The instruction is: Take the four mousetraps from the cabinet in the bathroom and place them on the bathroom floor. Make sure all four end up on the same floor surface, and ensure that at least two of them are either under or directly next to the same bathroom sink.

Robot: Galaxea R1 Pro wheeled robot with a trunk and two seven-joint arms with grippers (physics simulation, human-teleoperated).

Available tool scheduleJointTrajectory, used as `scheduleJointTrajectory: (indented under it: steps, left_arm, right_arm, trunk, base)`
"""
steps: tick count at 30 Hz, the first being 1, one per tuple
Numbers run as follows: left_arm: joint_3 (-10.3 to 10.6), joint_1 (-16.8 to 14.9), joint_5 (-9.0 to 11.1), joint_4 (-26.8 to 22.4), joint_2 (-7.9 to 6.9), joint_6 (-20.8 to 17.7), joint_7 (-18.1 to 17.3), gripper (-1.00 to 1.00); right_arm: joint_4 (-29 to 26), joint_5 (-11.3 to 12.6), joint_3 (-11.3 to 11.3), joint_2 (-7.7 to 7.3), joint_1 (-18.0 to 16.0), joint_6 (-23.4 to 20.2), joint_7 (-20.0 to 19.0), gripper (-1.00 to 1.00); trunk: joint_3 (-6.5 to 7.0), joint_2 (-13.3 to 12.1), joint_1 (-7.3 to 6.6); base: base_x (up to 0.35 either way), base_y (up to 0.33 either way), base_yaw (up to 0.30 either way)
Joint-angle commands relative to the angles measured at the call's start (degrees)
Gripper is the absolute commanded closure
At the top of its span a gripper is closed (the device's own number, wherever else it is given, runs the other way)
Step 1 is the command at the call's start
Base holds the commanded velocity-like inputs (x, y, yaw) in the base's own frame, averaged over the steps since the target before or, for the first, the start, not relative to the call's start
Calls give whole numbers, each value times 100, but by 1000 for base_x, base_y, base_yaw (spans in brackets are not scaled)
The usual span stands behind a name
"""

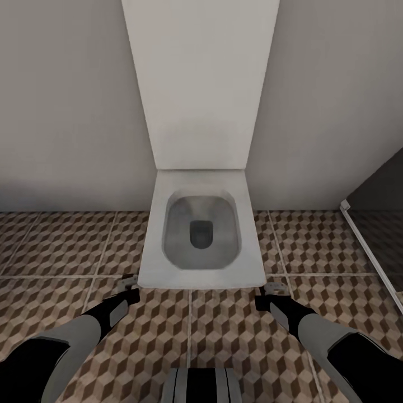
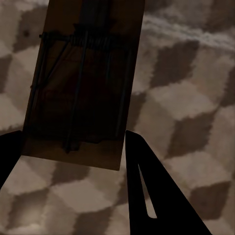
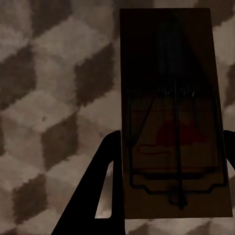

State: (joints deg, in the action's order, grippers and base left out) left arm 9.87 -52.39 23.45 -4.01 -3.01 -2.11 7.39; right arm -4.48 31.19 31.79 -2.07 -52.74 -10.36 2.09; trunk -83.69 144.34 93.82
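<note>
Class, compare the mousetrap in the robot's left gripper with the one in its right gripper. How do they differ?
The left mousetrap looks darker, with no red mark discernible; the right mousetrap shows a red mark. The left one sits tilted between its fingers; the right one sits straight. Both are wooden boards with dark wire, held over the tiled bathroom floor.

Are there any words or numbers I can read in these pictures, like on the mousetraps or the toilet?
None can be read.
Mousetrap in the right gripper: a red mark, too dark and blurred to tell if it holds letters.
Mousetrap in the left gripper: too dark, no text visible.
Toilet, wall and floor tiles: no writing.
</note>
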Motion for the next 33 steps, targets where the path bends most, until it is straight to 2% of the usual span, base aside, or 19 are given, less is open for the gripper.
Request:
scheduleJointTrajectory:
  steps: [1, 20, 33]
  left_arm:
    - [50, 1, 28, -12, -3, -26, 34, 100]
    - [43, 1, 20, -1, -40, -26, 34, 100]
    - [37, 1, 27, 1, -194, -26, 34, 100]
  right_arm:
    - [-18, 53, 47, -4, 1, -36, 20, 100]
    - [-18, 53, 47, -4, 1, -36, 20, 100]
    - [-10, 48, 39, -4, 1, -36, 20, 100]
  trunk:
    - [-3, 1, -1]
    - [-3, 1, -1]
    - [-3, 1, -1]
  base:
    - [1, 0, 0]
    - [0, 0, 0]
    - [0, 0, 0]
